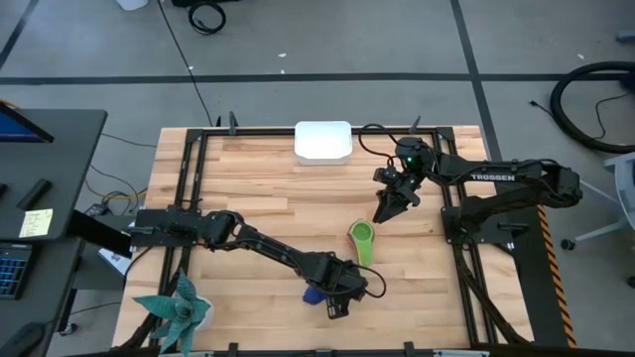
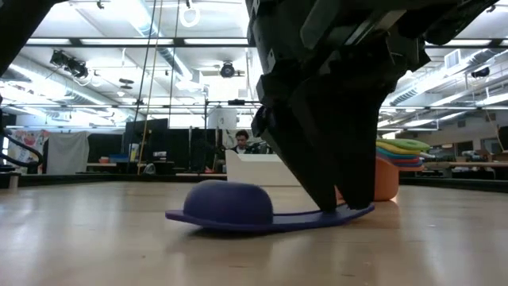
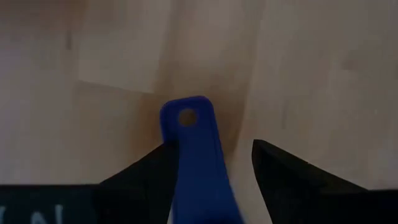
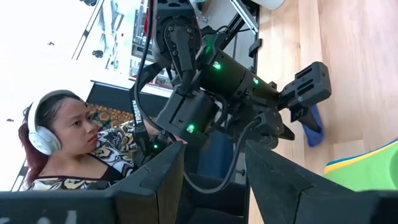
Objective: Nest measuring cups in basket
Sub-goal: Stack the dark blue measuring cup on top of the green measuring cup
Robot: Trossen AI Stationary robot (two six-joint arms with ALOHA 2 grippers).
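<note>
Hidden and cut-off parts

Dark blue cup (image 1: 313,295) mostly covered by left gripper (image 1: 337,302) from above; basket (image 2: 262,169) partly blocked at table level.

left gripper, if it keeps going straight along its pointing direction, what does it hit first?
Likely the dark blue measuring cup: its flat handle already lies between the open fingers of the left gripper, which points down at the table. Below the handle is only wood. Whether one finger already touches it is unclear.

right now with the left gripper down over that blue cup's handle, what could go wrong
The dark blue cup lies upside down with its flat handle between the open left gripper fingers, nearer one finger than the other; closing may push it sideways or grip it off-centre. Lifted by its thin handle, the bowl could droop or twist.
</note>
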